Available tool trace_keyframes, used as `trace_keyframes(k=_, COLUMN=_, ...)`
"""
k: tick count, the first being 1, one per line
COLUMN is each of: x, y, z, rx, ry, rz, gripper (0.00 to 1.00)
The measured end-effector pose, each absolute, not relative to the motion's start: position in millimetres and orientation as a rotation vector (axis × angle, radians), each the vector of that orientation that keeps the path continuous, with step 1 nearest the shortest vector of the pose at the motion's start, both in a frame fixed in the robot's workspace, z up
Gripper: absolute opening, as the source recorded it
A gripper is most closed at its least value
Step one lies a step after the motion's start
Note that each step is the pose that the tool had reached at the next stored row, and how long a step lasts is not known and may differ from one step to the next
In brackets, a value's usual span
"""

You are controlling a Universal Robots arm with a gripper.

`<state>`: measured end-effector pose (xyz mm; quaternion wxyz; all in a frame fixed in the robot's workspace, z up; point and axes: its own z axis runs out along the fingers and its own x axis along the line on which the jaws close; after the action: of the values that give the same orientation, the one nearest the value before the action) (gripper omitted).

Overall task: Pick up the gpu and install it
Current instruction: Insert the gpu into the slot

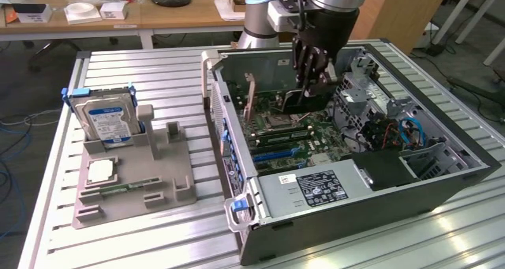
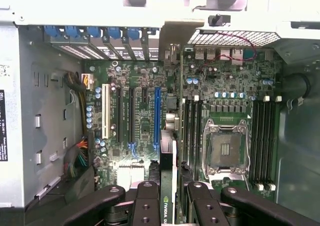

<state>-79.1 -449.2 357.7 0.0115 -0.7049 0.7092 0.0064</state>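
My gripper (image 1: 309, 90) hangs inside the open computer case (image 1: 442, 186) and is shut on the gpu (image 1: 302, 101), a dark flat card held upright just above the motherboard (image 1: 296, 136). In the wrist view the gpu (image 2: 167, 206) runs edge-on as a slim strip between my fingers (image 2: 145, 206), with its pale bracket end (image 2: 172, 39) toward the case's rear wall. My gripper (image 2: 167, 193) holds it between the blue expansion slot (image 2: 157, 116) and the memory slots (image 2: 190, 131). From these views I cannot tell whether the card's lower edge touches the board.
The gpu's metal bracket stands upright near the case's rear. The drive cage (image 1: 367, 91) and cables (image 1: 410, 133) crowd the exterior view's right, and the power supply (image 1: 311, 189) sits at the front. A grey holder (image 1: 158, 180) outside holds a blue-labelled hard drive (image 1: 110, 124).
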Motion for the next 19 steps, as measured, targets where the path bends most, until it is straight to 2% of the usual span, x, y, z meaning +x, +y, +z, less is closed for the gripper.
trace_keyframes(k=19, x=-80.3, y=-449.2, z=355.9, rx=-2.199, ry=2.214, rz=0.024, gripper=0.26)
